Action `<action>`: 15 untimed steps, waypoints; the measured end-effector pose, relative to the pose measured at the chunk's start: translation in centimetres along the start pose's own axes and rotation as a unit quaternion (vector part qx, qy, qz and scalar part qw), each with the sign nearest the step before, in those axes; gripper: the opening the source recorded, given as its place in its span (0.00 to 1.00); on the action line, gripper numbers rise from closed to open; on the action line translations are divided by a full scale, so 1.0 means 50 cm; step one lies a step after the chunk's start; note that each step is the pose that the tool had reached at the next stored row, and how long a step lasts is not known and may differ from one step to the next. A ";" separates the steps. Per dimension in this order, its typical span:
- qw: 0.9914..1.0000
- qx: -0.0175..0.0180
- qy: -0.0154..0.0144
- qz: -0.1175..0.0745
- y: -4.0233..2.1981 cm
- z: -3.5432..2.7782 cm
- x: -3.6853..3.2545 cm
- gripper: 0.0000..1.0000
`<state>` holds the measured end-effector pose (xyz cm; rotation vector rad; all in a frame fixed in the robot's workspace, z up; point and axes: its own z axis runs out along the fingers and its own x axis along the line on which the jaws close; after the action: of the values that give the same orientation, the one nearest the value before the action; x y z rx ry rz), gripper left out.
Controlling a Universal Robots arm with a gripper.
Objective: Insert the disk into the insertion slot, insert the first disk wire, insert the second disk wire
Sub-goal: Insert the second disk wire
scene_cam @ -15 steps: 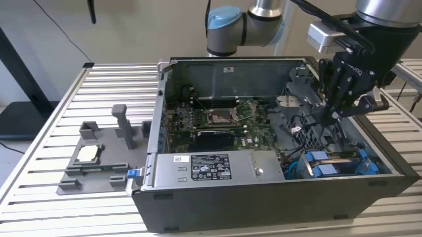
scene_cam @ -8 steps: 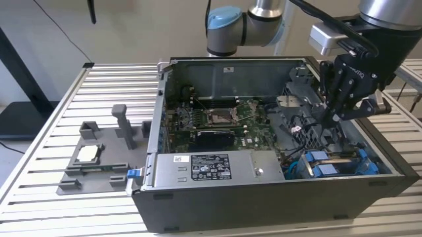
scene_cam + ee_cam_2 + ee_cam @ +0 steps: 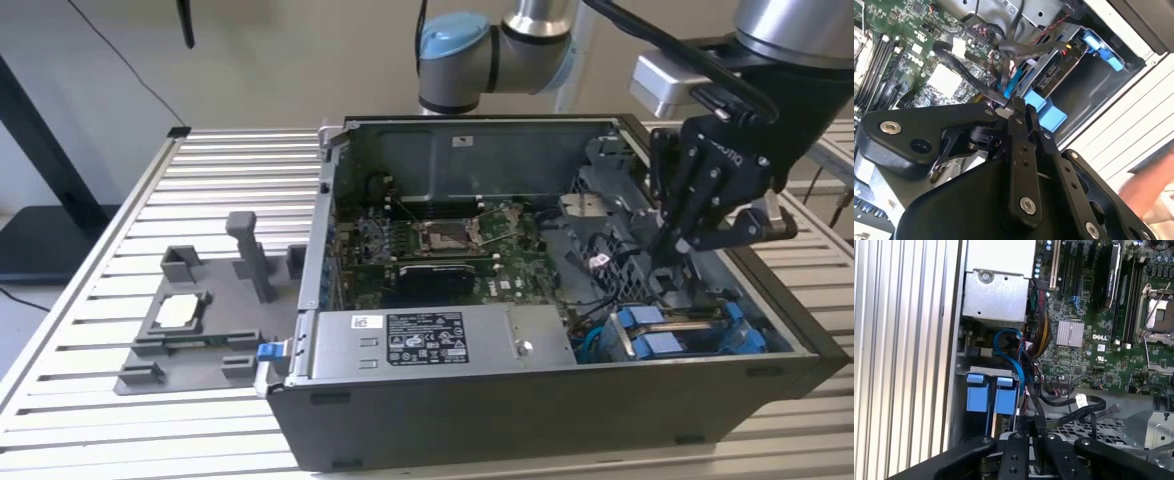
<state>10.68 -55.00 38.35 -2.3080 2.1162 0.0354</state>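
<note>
My gripper (image 3: pixel 663 255) hangs inside the open computer case, at the exterior view's right, just above the insertion slot (image 3: pixel 694 322). Its black fingers are shut on a thin black wire (image 3: pixel 969 82) that runs from the fingertips toward the motherboard. In the first wrist view that wire (image 3: pixel 1036 402) rises from my gripper (image 3: pixel 1029 421) beside the slot (image 3: pixel 989 371), a grey metal cage with two blue clips (image 3: pixel 990 394). In the second wrist view my gripper (image 3: pixel 1016 106) is right next to the cage (image 3: pixel 1051 75). I cannot tell whether the disk sits inside it.
The case walls (image 3: pixel 561 400) close in around the gripper. A green motherboard (image 3: pixel 441 240), a silver power supply (image 3: pixel 427 340) and loose black and blue cables (image 3: pixel 1009 340) lie nearby. A grey fixture tray (image 3: pixel 200 330) with a processor chip stands at the exterior view's left. A blurred hand (image 3: pixel 1149 195) shows outside the case.
</note>
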 end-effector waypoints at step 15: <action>1.000 -0.011 -0.001 0.000 0.000 0.003 0.025 0.16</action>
<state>10.77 -56.27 38.18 -2.3187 2.1264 0.0617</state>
